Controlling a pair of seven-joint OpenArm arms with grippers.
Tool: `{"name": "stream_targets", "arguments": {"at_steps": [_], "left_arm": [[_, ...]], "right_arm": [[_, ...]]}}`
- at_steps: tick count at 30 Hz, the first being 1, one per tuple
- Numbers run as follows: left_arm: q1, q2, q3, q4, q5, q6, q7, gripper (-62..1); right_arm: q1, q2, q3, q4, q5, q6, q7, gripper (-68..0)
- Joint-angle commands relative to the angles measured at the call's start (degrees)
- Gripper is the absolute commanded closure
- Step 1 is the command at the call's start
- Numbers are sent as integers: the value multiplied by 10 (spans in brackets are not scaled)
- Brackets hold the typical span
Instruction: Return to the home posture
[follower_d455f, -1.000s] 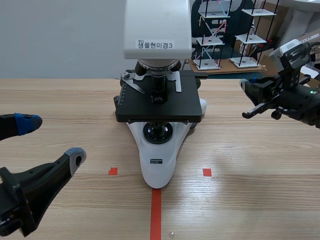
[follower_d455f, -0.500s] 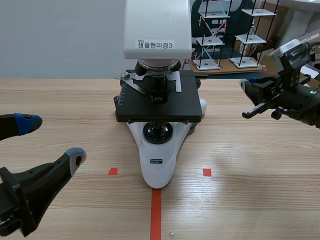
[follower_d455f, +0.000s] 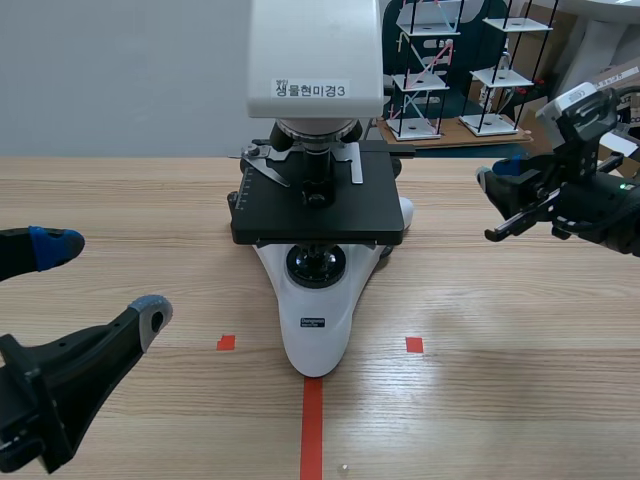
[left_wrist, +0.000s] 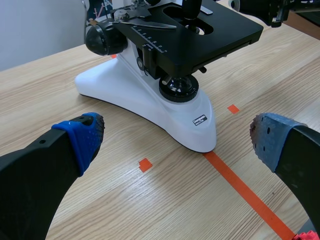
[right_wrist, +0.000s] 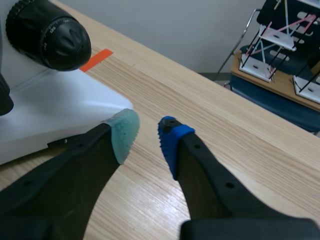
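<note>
The left gripper (follower_d455f: 100, 280) hangs low over the near left part of the pale wooden table (follower_d455f: 500, 400), its two thick black fingers spread wide apart and holding nothing; one tip carries a blue dotted pad (left_wrist: 82, 137) and the other a grey-blue one (left_wrist: 270, 140). In the left wrist view (left_wrist: 177, 145) these fingers frame the white-bodied microscope with a black square stage (follower_d455f: 315, 330), which stands upright at the middle of the table ahead of that gripper, well apart from both pads. Its rounded white foot (left_wrist: 150, 100) sits at the far end of the orange-red tape line (follower_d455f: 312, 430). The right gripper (follower_d455f: 488, 203) is raised above the table on the right side, level with the stage and apart from the microscope. In the right wrist view (right_wrist: 147, 135) its fingers stand with only a narrow gap between the grey-green pad (right_wrist: 125, 132) and the blue pad (right_wrist: 170, 137), nothing between them. Beside it lie the white base (right_wrist: 45, 115) and a black ribbed focus knob (right_wrist: 47, 32). Beyond the table stand stick-and-plate frame models (follower_d455f: 440, 70).
</note>
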Motion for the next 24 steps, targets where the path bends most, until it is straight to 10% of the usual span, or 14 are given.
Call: {"name": "stream_targets", "arguments": {"at_steps": [1, 12, 24], "left_arm": [[0, 2, -2, 13, -3, -1, -8, -620], [0, 2, -2, 13, -3, -1, -8, -620], [0, 2, -2, 13, -3, -1, -8, -620]], "right_arm": [[-15, 5, 26, 44, 5, 0, -3, -213], [-227, 5, 154, 268, 4, -16, -38, -537], [-477, 5, 256, 476, 5, -16, -38, -580]]}}
